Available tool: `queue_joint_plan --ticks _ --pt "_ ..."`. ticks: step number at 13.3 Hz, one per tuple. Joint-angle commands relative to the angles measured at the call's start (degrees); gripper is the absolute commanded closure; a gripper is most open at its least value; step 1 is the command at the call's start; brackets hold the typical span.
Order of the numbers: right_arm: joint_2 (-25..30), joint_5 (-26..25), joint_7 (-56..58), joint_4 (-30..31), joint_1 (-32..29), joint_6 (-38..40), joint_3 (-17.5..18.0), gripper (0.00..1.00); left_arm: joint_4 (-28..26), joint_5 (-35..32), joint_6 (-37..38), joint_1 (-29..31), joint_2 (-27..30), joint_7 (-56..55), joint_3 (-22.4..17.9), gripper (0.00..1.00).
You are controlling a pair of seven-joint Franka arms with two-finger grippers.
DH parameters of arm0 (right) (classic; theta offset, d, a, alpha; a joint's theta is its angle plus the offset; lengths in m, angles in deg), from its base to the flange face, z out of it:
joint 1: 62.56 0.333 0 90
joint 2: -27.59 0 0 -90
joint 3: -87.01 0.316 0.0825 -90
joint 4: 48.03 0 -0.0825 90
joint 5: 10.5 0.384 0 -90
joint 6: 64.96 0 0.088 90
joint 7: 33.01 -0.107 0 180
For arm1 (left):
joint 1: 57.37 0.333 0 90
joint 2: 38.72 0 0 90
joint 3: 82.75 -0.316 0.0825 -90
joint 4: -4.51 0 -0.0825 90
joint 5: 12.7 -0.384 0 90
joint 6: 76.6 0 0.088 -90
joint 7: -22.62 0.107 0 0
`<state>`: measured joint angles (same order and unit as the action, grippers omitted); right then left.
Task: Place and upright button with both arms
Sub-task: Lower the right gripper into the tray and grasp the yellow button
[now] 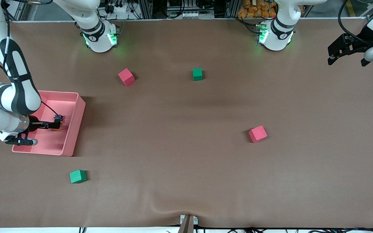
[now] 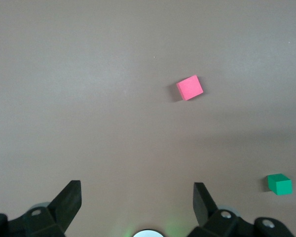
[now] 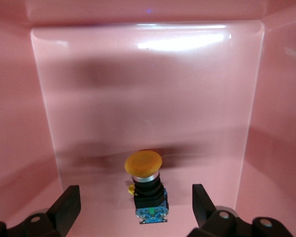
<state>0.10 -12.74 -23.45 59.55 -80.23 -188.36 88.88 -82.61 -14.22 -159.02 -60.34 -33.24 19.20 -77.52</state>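
Note:
The button (image 3: 146,191) lies on its side on the floor of a pink bin (image 3: 148,89), with its orange cap, black body and bluish base end all showing. My right gripper (image 3: 135,191) is down inside the bin, open, one finger on each side of the button and neither touching it. In the front view the button (image 1: 58,122) shows dimly at my right gripper (image 1: 57,123) in the bin (image 1: 76,120). My left gripper (image 1: 346,61) is open and empty, held up over the table at the left arm's end; the left wrist view also shows it (image 2: 136,191) empty over bare table.
Two red cubes (image 1: 126,77) (image 1: 257,134) and two green cubes (image 1: 197,74) (image 1: 77,176) lie scattered on the brown table. The left wrist view shows a red cube (image 2: 190,88) and a green cube (image 2: 279,184). The bin walls stand close round my right gripper.

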Motion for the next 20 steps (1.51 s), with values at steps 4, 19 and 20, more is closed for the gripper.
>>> queue_joint_plan --ticks 4,19,20 --pt "-1.33 -0.92 1.42 4.3 -2.64 -7.11 1.03 0.0 0.9 1.07 0.5 0.34 -0.56 0.95 0.13 0.0" --pt "-1.86 -0.75 1.95 1.86 -2.64 -4.07 1.12 1.0 0.99 0.98 1.56 0.07 -0.38 0.08 0.83 0.0" --pt "-1.42 -0.75 1.95 0.28 -2.29 -1.61 1.12 1.0 0.91 1.07 1.65 0.16 -0.47 -0.01 1.62 0.0"
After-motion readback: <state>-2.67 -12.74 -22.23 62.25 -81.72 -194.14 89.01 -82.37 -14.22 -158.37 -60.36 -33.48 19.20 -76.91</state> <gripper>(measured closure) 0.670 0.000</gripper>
